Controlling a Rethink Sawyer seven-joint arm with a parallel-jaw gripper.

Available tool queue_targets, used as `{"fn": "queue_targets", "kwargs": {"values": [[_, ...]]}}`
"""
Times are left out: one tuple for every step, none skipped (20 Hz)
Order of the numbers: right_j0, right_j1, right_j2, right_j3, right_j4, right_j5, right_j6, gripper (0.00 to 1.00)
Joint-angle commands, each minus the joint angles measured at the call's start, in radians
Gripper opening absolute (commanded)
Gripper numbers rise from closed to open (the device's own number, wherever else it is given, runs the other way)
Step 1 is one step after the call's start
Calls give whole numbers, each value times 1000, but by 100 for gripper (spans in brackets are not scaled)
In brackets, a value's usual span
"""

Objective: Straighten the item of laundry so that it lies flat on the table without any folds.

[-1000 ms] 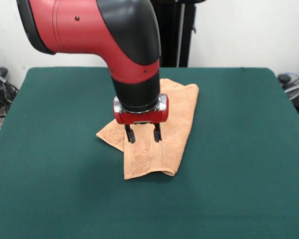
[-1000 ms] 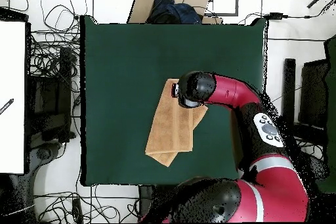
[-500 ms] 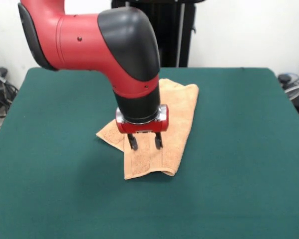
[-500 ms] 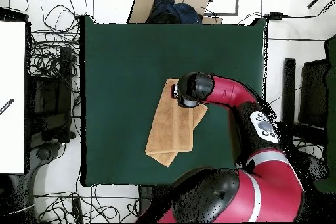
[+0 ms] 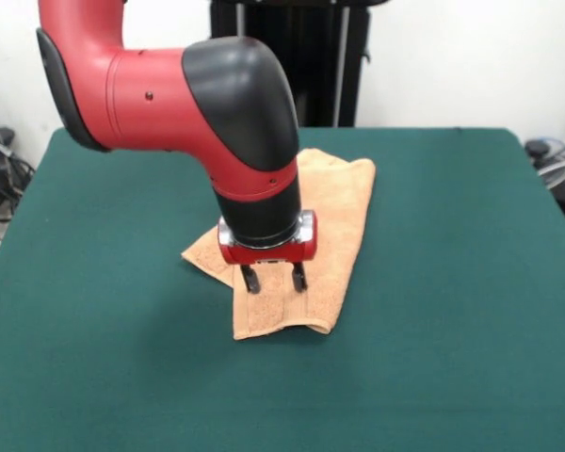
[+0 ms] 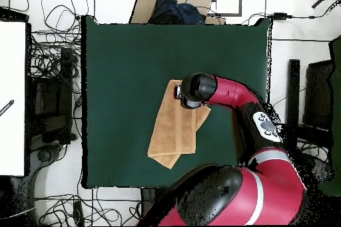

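- The gripper (image 5: 274,279) points straight down with its two fingers apart, nothing between them.
- Directly beneath it lies the towel (image 5: 334,226), folded over into a long strip; the fingertips are at or just above the cloth.
- The table (image 5: 452,282) extends wide on every side of the gripper.
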Motion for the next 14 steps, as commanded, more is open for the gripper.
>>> {"fn": "queue_targets", "kwargs": {"values": [[-17,44,73,-24,-14,-20,-31,100],[-20,46,78,-25,-6,-11,-30,100],[-22,49,80,-25,-3,-7,-32,100],[-29,49,84,-16,0,-13,-31,100],[-34,51,89,-12,4,-11,-33,100],[-38,53,92,-7,8,-13,-32,100],[-38,49,93,-9,8,-6,-35,100],[-37,39,91,-10,7,4,-36,100],[-32,21,84,-13,-1,19,-42,100],[-29,-4,79,-8,-6,38,-47,100],[-26,-30,74,-3,-11,57,-53,100],[-22,-56,67,4,-12,75,-52,100],[-22,-70,66,9,-10,91,-54,100],[-22,-79,66,10,-8,98,-54,100]]}}
